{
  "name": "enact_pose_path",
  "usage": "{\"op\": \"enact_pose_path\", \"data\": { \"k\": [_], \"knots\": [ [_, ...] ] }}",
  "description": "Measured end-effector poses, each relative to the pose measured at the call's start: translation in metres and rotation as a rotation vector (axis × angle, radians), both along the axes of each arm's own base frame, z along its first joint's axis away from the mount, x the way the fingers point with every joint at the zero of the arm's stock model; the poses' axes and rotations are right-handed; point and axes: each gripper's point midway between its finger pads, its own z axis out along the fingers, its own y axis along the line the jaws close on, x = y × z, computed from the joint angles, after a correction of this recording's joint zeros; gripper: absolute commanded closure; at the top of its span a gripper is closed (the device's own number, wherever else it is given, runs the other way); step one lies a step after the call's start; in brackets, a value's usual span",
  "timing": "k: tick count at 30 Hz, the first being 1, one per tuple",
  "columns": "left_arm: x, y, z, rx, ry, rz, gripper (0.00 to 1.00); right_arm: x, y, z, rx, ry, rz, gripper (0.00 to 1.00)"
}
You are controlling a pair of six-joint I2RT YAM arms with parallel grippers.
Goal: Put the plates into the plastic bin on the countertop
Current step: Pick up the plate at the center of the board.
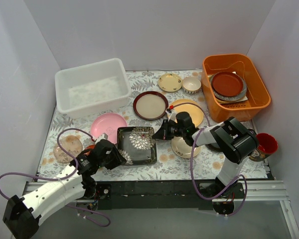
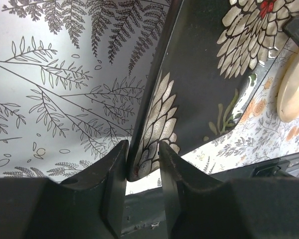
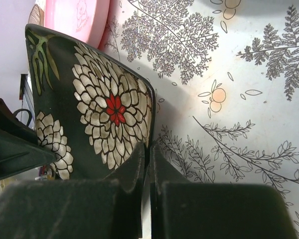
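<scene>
The black square floral plate (image 1: 137,144) (image 2: 204,89) (image 3: 89,99) is held between my two grippers over the fern-print countertop (image 1: 164,167). My right gripper (image 1: 156,134) (image 3: 147,148) is shut on its right rim, and that side is raised above its shadow. My left gripper (image 1: 120,158) (image 2: 142,144) straddles the plate's near-left corner, its fingers slightly apart and loose round the rim. A pink plate (image 1: 108,124) (image 3: 77,17) lies just behind. The translucent plastic bin (image 1: 88,66) stands at the back left. A dark-rimmed cream plate (image 1: 150,105), a yellow plate (image 1: 189,110) and a small cream plate (image 1: 170,82) lie behind the arms.
An orange tub (image 1: 259,89) at the back right holds a red-brown plate (image 1: 227,83). A small patterned bowl (image 1: 191,84) sits beside it. Another cream plate (image 1: 182,148) (image 2: 294,89) lies under my right arm. A red cup (image 1: 265,144) stands at the right edge and a clear dish (image 1: 69,148) at the left.
</scene>
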Motion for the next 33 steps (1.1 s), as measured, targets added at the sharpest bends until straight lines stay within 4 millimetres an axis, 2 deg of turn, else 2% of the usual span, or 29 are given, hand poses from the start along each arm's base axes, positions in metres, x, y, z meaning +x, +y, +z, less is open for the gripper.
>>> {"op": "enact_pose_path", "data": {
  "k": [9,14,21,27,33],
  "knots": [
    [0.010,-0.006,0.001,0.013,-0.054,-0.045,0.73,0.008,-0.002,-0.001,-0.017,-0.027,-0.029,0.99],
    [0.013,-0.010,0.000,0.027,-0.075,-0.086,0.63,0.011,-0.003,-0.001,-0.022,-0.041,-0.036,0.99],
    [0.018,-0.013,0.003,0.030,-0.111,-0.112,0.61,0.016,0.000,-0.001,-0.019,-0.058,-0.037,0.99],
    [0.025,-0.012,0.015,0.031,-0.168,-0.106,0.68,0.017,0.000,-0.007,-0.026,-0.050,-0.038,0.99],
    [0.040,-0.014,0.038,0.024,-0.244,-0.085,0.69,0.018,-0.002,-0.015,-0.031,-0.028,-0.047,0.99]
  ]
}}
